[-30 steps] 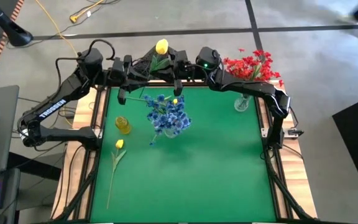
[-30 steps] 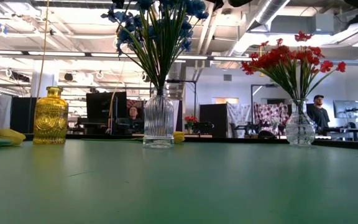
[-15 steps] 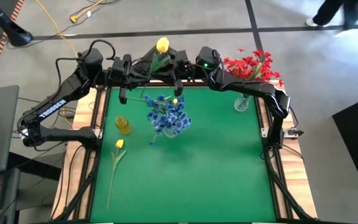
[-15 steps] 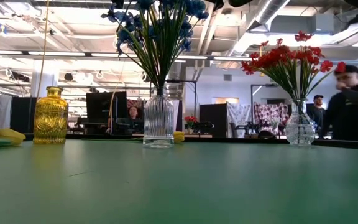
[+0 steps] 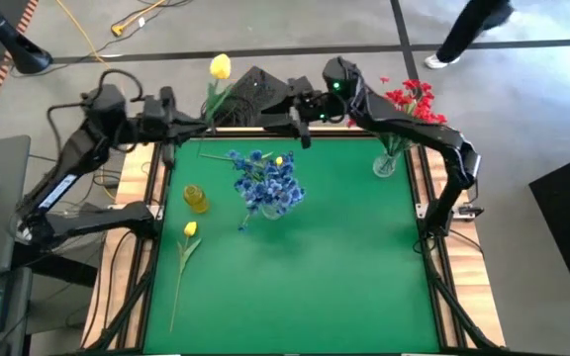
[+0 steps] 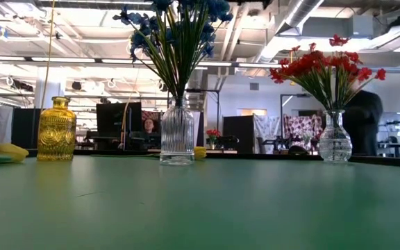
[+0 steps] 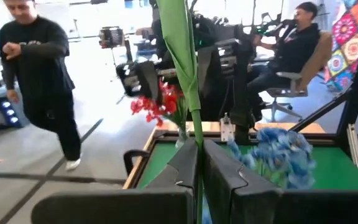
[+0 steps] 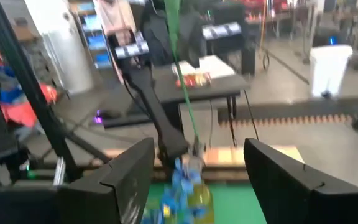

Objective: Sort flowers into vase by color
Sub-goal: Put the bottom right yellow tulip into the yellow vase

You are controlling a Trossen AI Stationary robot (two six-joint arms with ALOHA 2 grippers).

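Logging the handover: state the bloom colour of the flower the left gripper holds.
Yellow. The flower in the left gripper shows best in the high view.

We see a green table (image 5: 344,257). At its centre stands a clear vase of blue flowers (image 5: 268,183); at nine o'clock a yellow vase (image 5: 196,199); at two o'clock a clear vase of red flowers (image 5: 388,163). A yellow tulip (image 5: 184,259) lies at eight o'clock.

No readable text, label, brand, number or sign found in any current view. Faint white lettering seen on left arm (image 5: 59,186) in high view, too small to be read.
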